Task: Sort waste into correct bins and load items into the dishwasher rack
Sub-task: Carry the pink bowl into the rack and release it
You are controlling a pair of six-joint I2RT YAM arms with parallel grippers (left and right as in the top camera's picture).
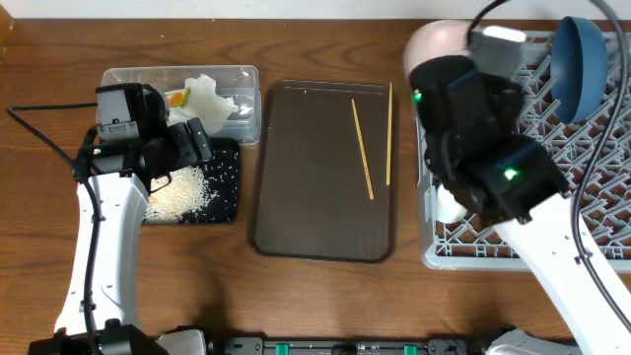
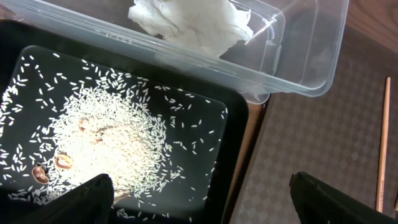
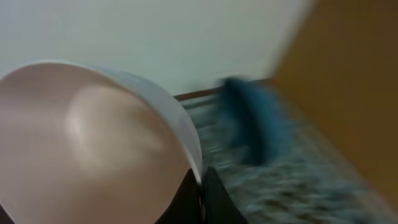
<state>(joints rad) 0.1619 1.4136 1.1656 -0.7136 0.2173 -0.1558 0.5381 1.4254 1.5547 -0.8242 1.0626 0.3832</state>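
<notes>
Right claw (image 3: 200, 190) is pinched on the rim of the pink bowl (image 3: 93, 137), with the rack (image 1: 592, 128) below it. I read this as the loading step. Next I lower it and seat the bowl between pegs, short of the blue dish (image 1: 580, 64) ahead. Left claw (image 2: 202, 199) hangs spread over the rice (image 2: 106, 143).

Brown wooden table (image 1: 325, 306) filling the overhead view, streaked with darker grain. Plain pale wall (image 3: 186, 31) across the upper left of the right wrist view, blurry.
</notes>
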